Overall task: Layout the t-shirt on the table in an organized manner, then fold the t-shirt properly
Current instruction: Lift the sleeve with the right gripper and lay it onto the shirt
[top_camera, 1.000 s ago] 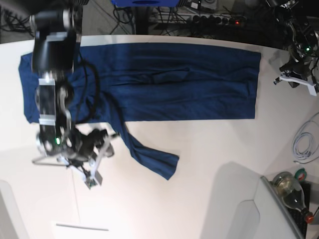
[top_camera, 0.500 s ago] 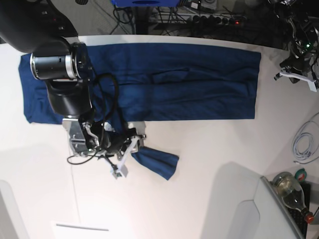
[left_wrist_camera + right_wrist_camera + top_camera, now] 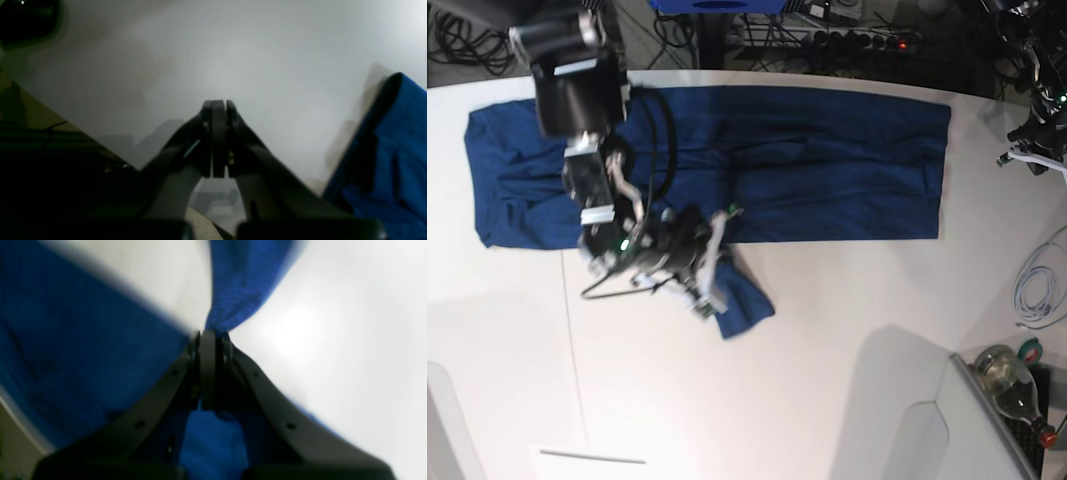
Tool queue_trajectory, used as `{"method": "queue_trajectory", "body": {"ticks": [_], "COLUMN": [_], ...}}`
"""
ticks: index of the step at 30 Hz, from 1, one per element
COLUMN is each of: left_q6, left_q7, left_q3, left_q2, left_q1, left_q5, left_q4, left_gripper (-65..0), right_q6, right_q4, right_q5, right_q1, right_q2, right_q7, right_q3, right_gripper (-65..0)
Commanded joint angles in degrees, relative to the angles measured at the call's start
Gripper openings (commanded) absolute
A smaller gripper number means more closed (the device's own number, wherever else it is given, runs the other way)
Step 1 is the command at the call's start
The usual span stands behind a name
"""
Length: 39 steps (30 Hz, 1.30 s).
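Right wrist view shows the right gripper (image 3: 208, 335) with its fingers pressed together on a bunch of the t-shirt (image 3: 240, 283): gathered blue fabric rises straight from the tips, and more of the cloth sits lower between the finger arms and spreads wide to the left. White table (image 3: 333, 340) fills the right of that picture, which is blurred.

From the base view, the same gripper (image 3: 714, 285) sits at the near sleeve, a loose flap of cloth that lies below the lower hem of the t-shirt (image 3: 827, 170) and reaches toward the near side of the table (image 3: 827, 400). Beyond it the body of the shirt is spread flat as a long band across the far part of the tabletop, with some creases near its middle, and the right arm crosses over its left portion.

Farthest off, at the table's right edge, the left gripper (image 3: 1032, 155) is well apart from the cloth. Its wrist view shows the left gripper (image 3: 218, 105) with fingers pressed together on nothing, above bare white surface, with an edge of the blue shirt (image 3: 393, 160) off to the side, not touching the fingers.
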Motion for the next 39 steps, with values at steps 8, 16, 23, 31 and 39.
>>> {"method": "queue_trajectory", "body": {"ticks": [8, 16, 23, 31, 39], "left_q6": [0.11, 0.11, -0.42, -8.07, -8.07], "left_q7": [-0.98, -0.98, -1.07, -1.15, -1.15], "left_q3": [-0.32, -0.59, -10.52, -11.31, -11.31], "left_q2": [-1.93, -1.93, -1.41, -0.09, 1.5], "left_q1": [-0.22, 0.05, 2.07, 7.08, 7.08], "left_q5": [-0.27, -0.27, -0.62, -0.71, -0.36], "left_q4": [-1.59, -1.5, -1.5, -1.41, -1.15], "left_gripper": [-65.0, -65.0, -65.0, -65.0, -65.0], "right_q6": [-1.97, -2.58, -14.45, -14.8, -14.8], "right_q4": [12.4, 15.3, 1.58, -18.99, -20.22], "right_q5": [1.13, 1.04, 3.76, 7.63, 7.63], "right_q1": [-9.78, -9.69, 2.26, 10.97, 10.62], "right_q2": [-0.69, -0.33, -0.51, -0.16, -0.16], "right_q7": [0.19, -1.48, 3.97, 10.03, 10.3], "right_q3": [-9.02, -11.4, -4.54, -4.1, -4.01], "right_gripper": [-64.7, -35.7, -34.5, -35.0, -61.7]}}
